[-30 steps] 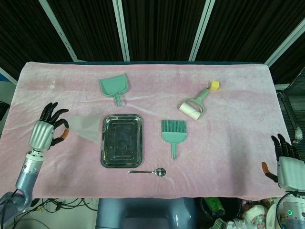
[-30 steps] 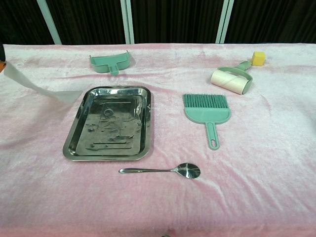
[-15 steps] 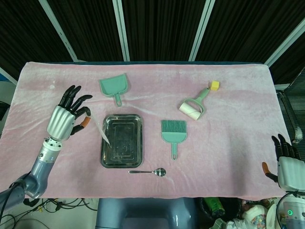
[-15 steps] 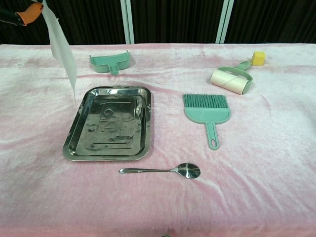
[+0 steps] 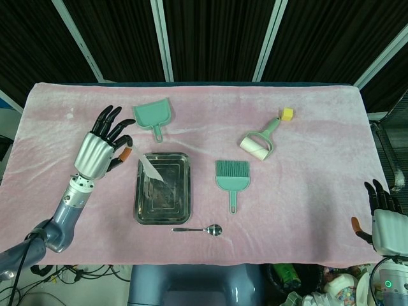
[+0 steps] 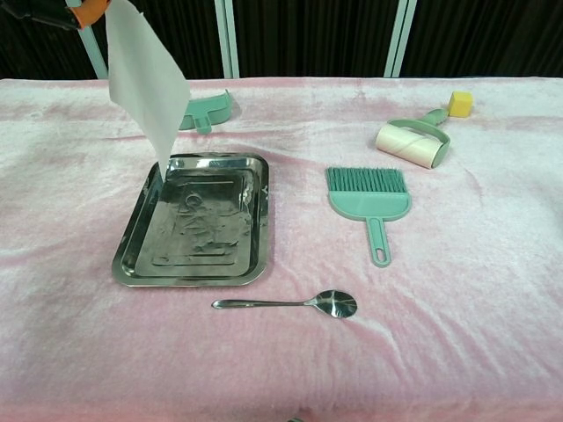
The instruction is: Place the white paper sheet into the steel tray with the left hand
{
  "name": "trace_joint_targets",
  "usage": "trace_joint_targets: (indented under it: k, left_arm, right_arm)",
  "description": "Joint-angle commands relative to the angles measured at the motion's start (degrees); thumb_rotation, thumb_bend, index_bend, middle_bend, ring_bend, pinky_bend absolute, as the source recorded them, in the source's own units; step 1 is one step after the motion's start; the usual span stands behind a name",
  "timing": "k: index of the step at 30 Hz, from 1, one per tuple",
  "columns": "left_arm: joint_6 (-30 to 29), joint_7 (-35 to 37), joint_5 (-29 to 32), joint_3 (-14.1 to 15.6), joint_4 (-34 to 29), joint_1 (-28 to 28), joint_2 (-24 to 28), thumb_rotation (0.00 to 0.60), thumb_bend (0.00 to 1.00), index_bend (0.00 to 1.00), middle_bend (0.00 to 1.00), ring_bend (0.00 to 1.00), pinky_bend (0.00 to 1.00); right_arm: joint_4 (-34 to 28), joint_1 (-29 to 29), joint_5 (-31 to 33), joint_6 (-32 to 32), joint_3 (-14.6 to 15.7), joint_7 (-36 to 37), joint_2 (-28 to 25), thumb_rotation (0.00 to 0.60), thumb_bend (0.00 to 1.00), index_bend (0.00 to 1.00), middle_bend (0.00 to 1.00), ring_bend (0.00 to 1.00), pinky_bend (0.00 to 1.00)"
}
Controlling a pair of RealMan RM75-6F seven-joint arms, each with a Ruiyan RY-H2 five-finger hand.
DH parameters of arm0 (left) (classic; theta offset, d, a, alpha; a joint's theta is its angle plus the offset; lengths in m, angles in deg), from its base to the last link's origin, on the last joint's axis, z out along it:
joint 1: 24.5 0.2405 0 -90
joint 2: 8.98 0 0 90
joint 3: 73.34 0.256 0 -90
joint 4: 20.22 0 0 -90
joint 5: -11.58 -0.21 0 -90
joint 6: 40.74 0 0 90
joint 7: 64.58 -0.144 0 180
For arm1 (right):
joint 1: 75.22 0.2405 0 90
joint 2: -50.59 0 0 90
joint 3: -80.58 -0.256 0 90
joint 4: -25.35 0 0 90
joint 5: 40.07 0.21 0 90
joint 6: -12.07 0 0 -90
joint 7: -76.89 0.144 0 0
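Note:
My left hand point(image 5: 105, 145) is raised left of the steel tray point(image 5: 139, 207) and pinches the top corner of the white paper sheet point(image 5: 151, 168) between thumb and a finger. In the chest view only its fingertips point(image 6: 84, 11) show at the top left, and the white paper sheet point(image 6: 146, 86) hangs down with its lower tip over the far-left corner of the steel tray point(image 6: 255, 230). My right hand point(image 5: 383, 222) rests at the table's near right corner, fingers apart, holding nothing.
A green dustpan point(image 5: 153, 116) lies behind the tray. To its right lie a green brush point(image 5: 233, 178), a lint roller point(image 5: 259, 141) and a yellow block point(image 5: 287, 114). A steel spoon point(image 5: 199, 229) lies in front of the tray.
My left hand has lifted the paper off the cloth and carried it right, from beside the tray to over its far-left corner. The right hand has not moved.

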State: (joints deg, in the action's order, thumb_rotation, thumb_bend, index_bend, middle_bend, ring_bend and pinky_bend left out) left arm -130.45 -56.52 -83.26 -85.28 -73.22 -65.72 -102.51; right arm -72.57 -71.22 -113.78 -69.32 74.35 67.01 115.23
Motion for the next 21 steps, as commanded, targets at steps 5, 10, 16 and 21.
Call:
trace_joint_targets:
  k: [5,10,16,21]
  left_arm:
    - [0.91,-1.34,-1.13,-0.01,-0.21,-2.51,0.0,0.6,0.53,0.64,0.26,0.0,0.08]
    - [-1.32,0.99,-2.26,3.45,5.07,0.05,-2.73,0.6,0.53,0.64,0.27,0.0,0.08]
    - [-4.12,5.14,-3.82,7.35,9.96,3.11,-5.29,0.6,0.53,0.64,0.27,0.0,0.08]
    - [-3.31,5.81,-4.95,12.59,10.14,7.68,-5.05,0.6,0.53,0.65,0.27,0.0,0.08]
  right_arm:
    - [-0.26,0.0,0.42,0.09,-0.08,-0.24,-0.05,0.6,0.28,0.07,0.02,0.12,0.14]
    - [-0.49,-0.07,0.86,0.24,-0.12,-0.15,-0.27,0.6,0.28,0.07,0.02,0.12,0.14]
    - [-0.72,-0.06,1.29,0.26,-0.26,-0.33,-0.31,0.6,0.28,0.07,0.02,0.12,0.14]
    - [-0.93,-0.02,1.63,0.45,-0.31,-0.38,-0.43,0.6,0.28,0.07,0.02,0.12,0.14]
